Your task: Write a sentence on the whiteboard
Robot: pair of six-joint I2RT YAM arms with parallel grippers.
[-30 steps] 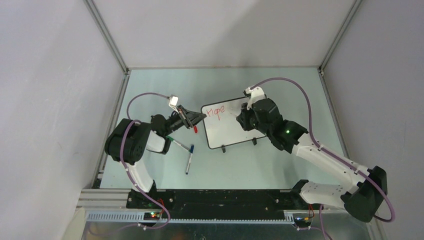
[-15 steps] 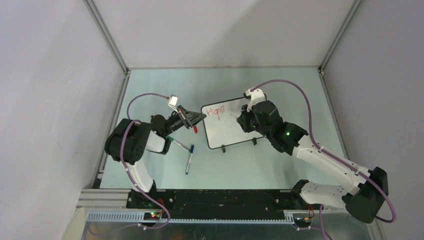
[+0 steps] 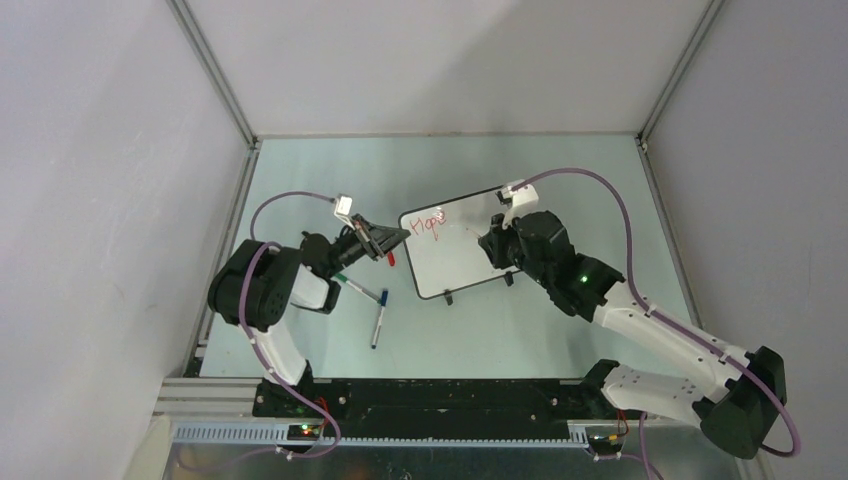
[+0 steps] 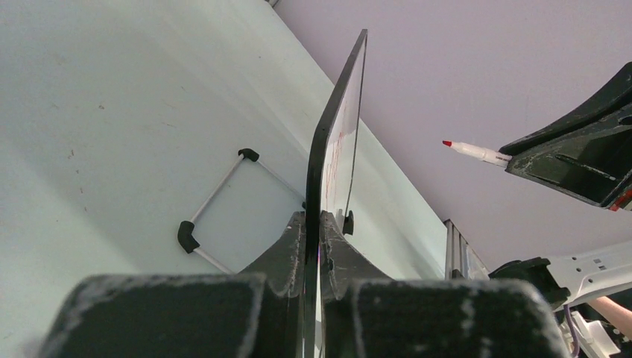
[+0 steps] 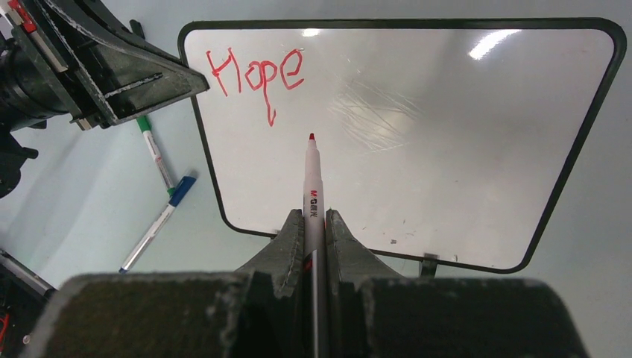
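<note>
Glossy whiteboard (image 5: 462, 171), smooth table (image 3: 560, 170)

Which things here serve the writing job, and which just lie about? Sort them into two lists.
In use: small glossy white board with thin black frame; red handwritten word "Hope"; white marker with red tip.
Lying about: white pen with green cap; white pen with blue cap.

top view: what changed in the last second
The left gripper closed onto the left edge of the whiteboard, shifting it slightly left. The right gripper, shut on the red marker, drew back rightward, tip off the board. "Hope" and the loose pens stayed.
</note>
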